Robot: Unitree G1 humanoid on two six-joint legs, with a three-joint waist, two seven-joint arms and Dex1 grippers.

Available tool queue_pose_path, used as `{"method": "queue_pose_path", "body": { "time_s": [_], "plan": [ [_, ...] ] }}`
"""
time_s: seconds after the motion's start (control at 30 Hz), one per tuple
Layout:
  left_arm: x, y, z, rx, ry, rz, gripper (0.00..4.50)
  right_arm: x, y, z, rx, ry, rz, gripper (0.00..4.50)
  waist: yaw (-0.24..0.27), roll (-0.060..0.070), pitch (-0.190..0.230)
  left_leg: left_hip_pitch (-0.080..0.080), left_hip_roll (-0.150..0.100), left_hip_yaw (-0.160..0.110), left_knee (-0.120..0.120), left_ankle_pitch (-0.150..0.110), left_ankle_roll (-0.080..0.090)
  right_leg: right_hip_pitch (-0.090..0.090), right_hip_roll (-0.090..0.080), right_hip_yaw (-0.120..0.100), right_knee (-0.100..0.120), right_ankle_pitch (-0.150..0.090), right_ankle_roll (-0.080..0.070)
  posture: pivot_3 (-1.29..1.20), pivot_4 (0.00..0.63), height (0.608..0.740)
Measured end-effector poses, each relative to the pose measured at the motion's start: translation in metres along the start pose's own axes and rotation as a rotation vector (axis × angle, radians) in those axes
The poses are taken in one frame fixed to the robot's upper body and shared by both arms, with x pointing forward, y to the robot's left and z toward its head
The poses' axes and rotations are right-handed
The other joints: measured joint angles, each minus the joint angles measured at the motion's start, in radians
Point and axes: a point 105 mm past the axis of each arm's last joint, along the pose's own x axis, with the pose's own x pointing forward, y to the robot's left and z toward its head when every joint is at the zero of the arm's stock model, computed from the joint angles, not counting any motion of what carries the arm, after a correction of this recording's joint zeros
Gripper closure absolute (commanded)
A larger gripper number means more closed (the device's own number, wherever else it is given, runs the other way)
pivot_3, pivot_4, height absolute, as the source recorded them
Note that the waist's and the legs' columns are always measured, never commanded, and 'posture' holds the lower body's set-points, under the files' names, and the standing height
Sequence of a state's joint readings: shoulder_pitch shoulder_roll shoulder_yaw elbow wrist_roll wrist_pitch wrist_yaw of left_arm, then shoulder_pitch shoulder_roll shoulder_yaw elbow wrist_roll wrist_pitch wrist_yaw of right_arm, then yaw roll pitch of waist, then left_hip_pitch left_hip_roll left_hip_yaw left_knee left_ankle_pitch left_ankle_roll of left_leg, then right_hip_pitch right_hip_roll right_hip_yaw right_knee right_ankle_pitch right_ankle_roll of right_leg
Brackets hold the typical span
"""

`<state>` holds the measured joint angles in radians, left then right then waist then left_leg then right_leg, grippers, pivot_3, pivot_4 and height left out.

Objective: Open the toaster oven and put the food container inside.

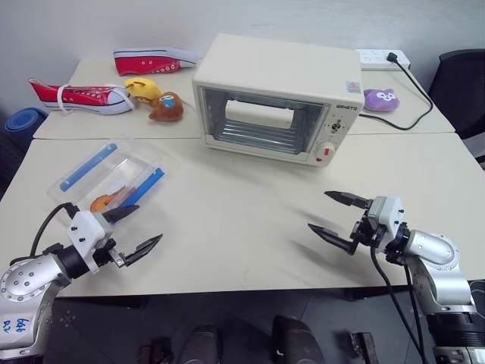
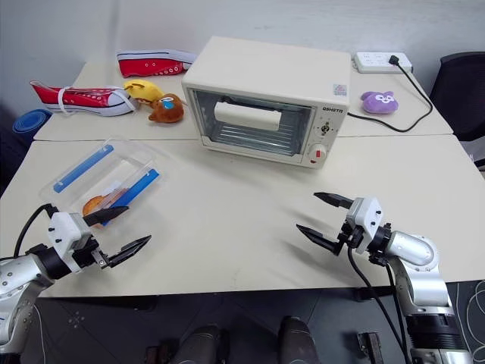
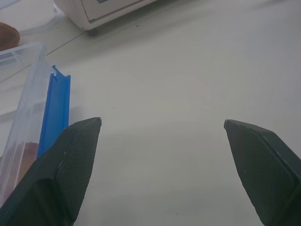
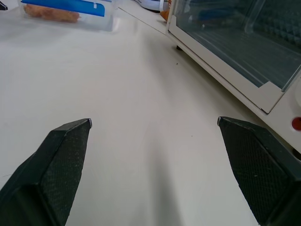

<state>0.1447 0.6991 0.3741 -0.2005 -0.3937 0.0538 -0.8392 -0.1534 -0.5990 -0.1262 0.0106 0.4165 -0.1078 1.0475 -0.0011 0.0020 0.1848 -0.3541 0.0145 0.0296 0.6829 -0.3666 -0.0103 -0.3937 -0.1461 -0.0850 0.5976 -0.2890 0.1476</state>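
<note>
The toaster oven (image 1: 276,98) stands at the far middle of the table (image 1: 242,227) with its glass door shut and the cream bar handle (image 2: 247,115) running across the top of the glass. That handle looks rigid and easy to hook or pinch from the front; the door probably swings down on a bottom hinge, and the oven seems heavy enough to stay put under a gentle pull. The food container (image 1: 114,178) lies well to the left of the oven, near the table's left edge, just beyond the left gripper (image 1: 135,230) — apart from it, not touched. It is a clear plastic box, likely light, fairly stiff and somewhat slick, with orange food inside, so it is best kept level; gripping across its narrow width, on the blue clip strips (image 1: 142,187) along the long sides, looks the surest hold. The right gripper (image 1: 339,214) hovers over bare table in front of the oven. Both grippers have their fingers spread wide and hold nothing.
</note>
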Motion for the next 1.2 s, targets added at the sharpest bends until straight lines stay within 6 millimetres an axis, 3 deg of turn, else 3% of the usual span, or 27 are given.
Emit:
{"method": "queue_pose_path", "body": {
  "time_s": [0.13,0.27,0.37,0.57,0.7,0.87,1.2],
  "plan": [
    [0.0,-0.001,-0.001,-0.012,0.009,-0.003,0.05,0.004,0.0,0.007,-0.008,-0.01,-0.002,0.0,0.0,0.0,0.0,0.0,0.0,0.0,0.0,0.0,0.0,0.0,0.0,0.0,0.0,0.0,0.0,0.0,0.15,0.74],
    [-0.001,-0.006,0.006,-0.118,-0.04,-0.034,0.05,0.018,-0.007,0.031,0.011,-0.066,-0.01,0.0,-0.002,0.0,0.0,0.0,0.001,0.0,0.0,0.0,0.0,0.0,0.0,0.0,0.001,0.0,0.0,0.0,0.15,0.74],
    [-0.006,-0.009,0.024,-0.224,-0.117,-0.115,0.05,0.031,-0.01,0.05,0.052,-0.105,0.011,0.0,-0.001,0.0,0.0,0.0,0.001,0.0,0.0,0.0,0.0,-0.001,0.0,0.0,0.001,0.0,0.0,0.0,0.15,0.74],
    [0.002,0.014,0.069,-0.235,-0.285,-0.11,0.05,0.072,-0.019,0.077,0.115,-0.157,0.017,0.0,0.0,0.0,0.0,0.0,0.0,-0.001,0.002,0.0,0.0,-0.001,0.0,0.001,0.003,0.0,0.0,0.0,0.15,0.74],
    [0.011,0.021,0.073,-0.251,-0.321,-0.091,0.05,0.093,-0.032,0.071,0.123,-0.113,-0.018,0.0,-0.004,0.0,0.0,-0.001,-0.001,0.0,0.001,0.0,0.0,-0.002,0.0,0.001,0.003,0.0,0.0,0.0,0.15,0.74],
    [0.02,0.015,0.07,-0.278,-0.321,-0.116,0.05,0.113,-0.043,0.065,0.112,-0.074,-0.055,0.0,-0.013,0.0,0.0,-0.001,0.0,0.001,0.001,0.0,-0.001,-0.002,0.0,0.001,0.003,0.0,0.0,0.0,0.15,0.74],
    [0.021,0.015,0.069,-0.286,-0.336,-0.103,0.05,0.127,-0.049,0.069,0.095,-0.109,-0.065,0.0,-0.028,0.0,0.0,-0.001,0.0,0.0,0.0,0.0,-0.001,-0.003,0.0,0.001,0.003,0.0,0.0,0.0,0.15,0.74]
  ]
}}
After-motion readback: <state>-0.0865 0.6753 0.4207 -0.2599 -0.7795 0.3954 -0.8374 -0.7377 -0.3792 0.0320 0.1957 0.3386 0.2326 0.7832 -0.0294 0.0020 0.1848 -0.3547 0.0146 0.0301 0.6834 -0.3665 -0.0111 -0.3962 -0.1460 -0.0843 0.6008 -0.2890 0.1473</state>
